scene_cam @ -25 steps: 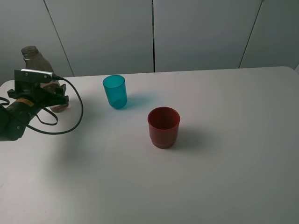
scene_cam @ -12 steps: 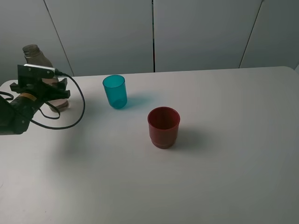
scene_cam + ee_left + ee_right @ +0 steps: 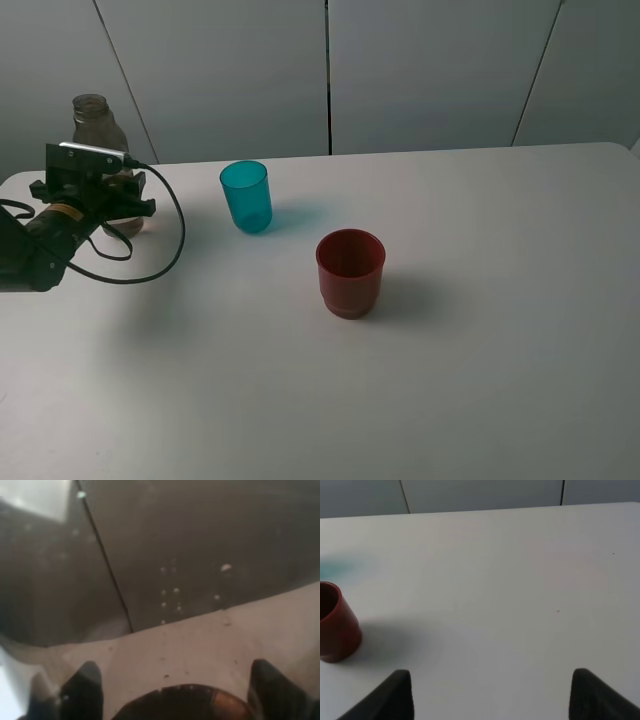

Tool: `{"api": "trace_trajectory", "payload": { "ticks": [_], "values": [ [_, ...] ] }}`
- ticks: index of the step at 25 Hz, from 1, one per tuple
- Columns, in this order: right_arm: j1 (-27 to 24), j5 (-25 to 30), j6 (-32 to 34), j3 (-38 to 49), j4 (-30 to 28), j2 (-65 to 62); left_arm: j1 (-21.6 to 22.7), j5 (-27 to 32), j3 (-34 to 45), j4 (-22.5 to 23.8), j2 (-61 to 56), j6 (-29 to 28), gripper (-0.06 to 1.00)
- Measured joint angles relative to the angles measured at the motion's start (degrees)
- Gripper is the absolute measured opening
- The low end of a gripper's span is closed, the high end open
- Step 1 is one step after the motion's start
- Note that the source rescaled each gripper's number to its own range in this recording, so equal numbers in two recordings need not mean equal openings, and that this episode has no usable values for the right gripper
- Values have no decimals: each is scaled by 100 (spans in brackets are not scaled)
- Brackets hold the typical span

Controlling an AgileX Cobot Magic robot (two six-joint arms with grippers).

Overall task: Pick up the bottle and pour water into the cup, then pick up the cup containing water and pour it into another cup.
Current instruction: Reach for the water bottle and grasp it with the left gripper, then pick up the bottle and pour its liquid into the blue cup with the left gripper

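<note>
At the table's far left stands the tall clear brownish bottle (image 3: 95, 125). My left gripper (image 3: 112, 200) is shut around its lower body. In the left wrist view the bottle (image 3: 175, 580) fills nearly the whole picture, with the left gripper (image 3: 177, 690) on either side of its base. The teal cup (image 3: 246, 196) stands upright to the right of the bottle. The dark red cup (image 3: 350, 272) stands nearer the middle, and it also shows in the right wrist view (image 3: 335, 622). My right gripper (image 3: 490, 695) is open over bare table with nothing between its fingers; it is outside the high view.
The white table (image 3: 480, 350) runs back to grey wall panels (image 3: 430, 70) along its far edge. A black cable (image 3: 170, 235) loops from the left wrist over the table beside the bottle.
The left gripper has closed on the bottle. Gripper and bottle have shifted a little to the right and further back. Both cups stand where they were.
</note>
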Motion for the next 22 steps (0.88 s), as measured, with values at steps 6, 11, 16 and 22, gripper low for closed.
{"api": "trace_trajectory", "payload": {
  "ticks": [6,11,16,22],
  "values": [
    [0,0,0,0,0,0,0,0,0,12,0,112,2],
    [0,0,0,0,0,0,0,79,-13,86,-57,124,2],
    [0,0,0,0,0,0,0,255,-13,258,-426,124,1],
    [0,0,0,0,0,0,-9,846,-13,507,-1149,124,1]
  ]
}}
